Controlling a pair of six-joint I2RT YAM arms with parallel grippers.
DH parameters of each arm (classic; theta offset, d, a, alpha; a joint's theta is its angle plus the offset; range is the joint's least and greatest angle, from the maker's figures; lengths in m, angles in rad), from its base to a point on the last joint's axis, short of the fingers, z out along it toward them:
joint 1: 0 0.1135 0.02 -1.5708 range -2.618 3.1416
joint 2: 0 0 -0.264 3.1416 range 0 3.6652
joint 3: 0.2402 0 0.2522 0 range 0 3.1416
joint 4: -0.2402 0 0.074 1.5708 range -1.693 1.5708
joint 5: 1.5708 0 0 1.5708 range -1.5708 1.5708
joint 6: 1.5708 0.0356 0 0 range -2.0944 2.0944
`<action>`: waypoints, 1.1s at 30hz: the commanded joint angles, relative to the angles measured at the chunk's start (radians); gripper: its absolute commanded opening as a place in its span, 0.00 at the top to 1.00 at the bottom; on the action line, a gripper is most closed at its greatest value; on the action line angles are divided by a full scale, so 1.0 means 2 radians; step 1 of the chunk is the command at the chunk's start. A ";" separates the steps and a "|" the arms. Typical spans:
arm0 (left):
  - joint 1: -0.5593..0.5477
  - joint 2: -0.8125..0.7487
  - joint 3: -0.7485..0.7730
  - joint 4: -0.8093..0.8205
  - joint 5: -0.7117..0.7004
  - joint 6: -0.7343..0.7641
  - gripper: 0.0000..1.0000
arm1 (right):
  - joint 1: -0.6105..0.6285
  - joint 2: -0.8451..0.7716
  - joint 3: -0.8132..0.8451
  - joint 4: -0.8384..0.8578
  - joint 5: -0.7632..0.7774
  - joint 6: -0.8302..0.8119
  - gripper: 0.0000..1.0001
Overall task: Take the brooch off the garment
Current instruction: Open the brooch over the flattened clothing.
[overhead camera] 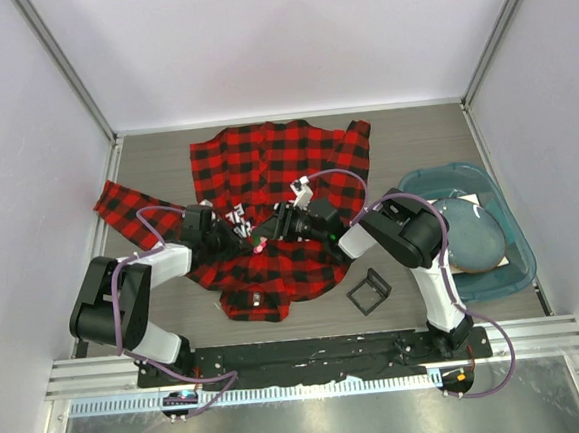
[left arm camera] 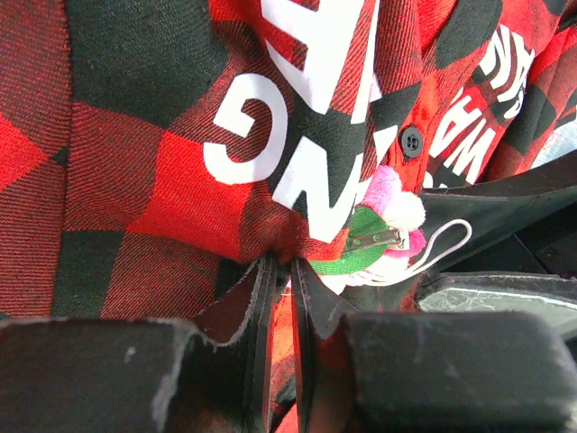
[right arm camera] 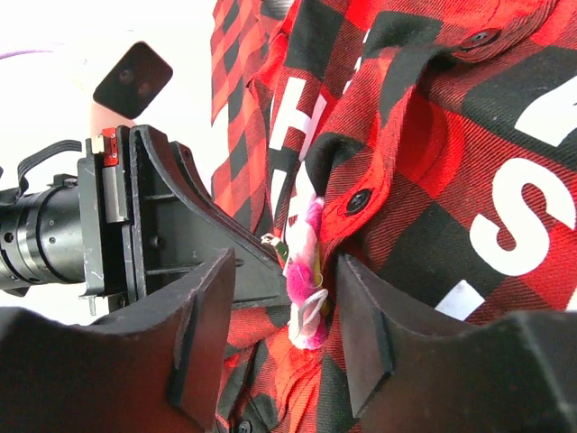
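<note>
The red-and-black check garment [overhead camera: 266, 168] lies spread in the middle of the table. The small pink brooch [overhead camera: 259, 245] sits on a raised fold near its white lettering. My left gripper [overhead camera: 233, 239] is shut on a fold of the garment [left arm camera: 162, 180], right beside the brooch [left arm camera: 389, 221], whose green back and metal pin show. My right gripper [overhead camera: 273, 226] is open, its jaws standing either side of the brooch [right arm camera: 306, 293] without touching it. The brooch hangs at the cloth edge below a black button [right arm camera: 359, 200].
A black square frame [overhead camera: 370, 291] lies on the table right of the shirt's hem. A teal basin [overhead camera: 514, 259] holding a grey rounded object stands at the right edge. The left gripper's body [right arm camera: 135, 225] is close to my right fingers.
</note>
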 commanded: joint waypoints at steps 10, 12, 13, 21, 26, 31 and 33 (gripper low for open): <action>0.000 0.009 -0.003 -0.005 -0.002 0.002 0.84 | 0.005 -0.027 0.053 -0.124 0.041 -0.042 0.38; 0.001 0.009 -0.003 -0.005 -0.002 0.001 0.84 | 0.006 -0.031 0.058 -0.149 0.048 -0.040 0.38; 0.000 0.009 -0.003 -0.005 -0.002 0.001 0.84 | 0.006 -0.036 0.062 -0.158 0.052 -0.041 0.38; 0.000 0.009 -0.003 -0.004 -0.002 0.001 0.84 | 0.018 -0.058 0.099 -0.273 0.081 -0.061 0.34; 0.000 0.007 -0.005 -0.004 -0.002 0.001 0.84 | 0.031 -0.059 0.144 -0.356 0.107 -0.085 0.33; 0.000 0.007 -0.006 -0.003 -0.002 0.001 0.84 | 0.035 -0.055 0.166 -0.387 0.121 -0.089 0.33; 0.001 0.006 -0.006 -0.004 -0.002 0.001 0.84 | 0.035 -0.055 0.166 -0.390 0.123 -0.089 0.34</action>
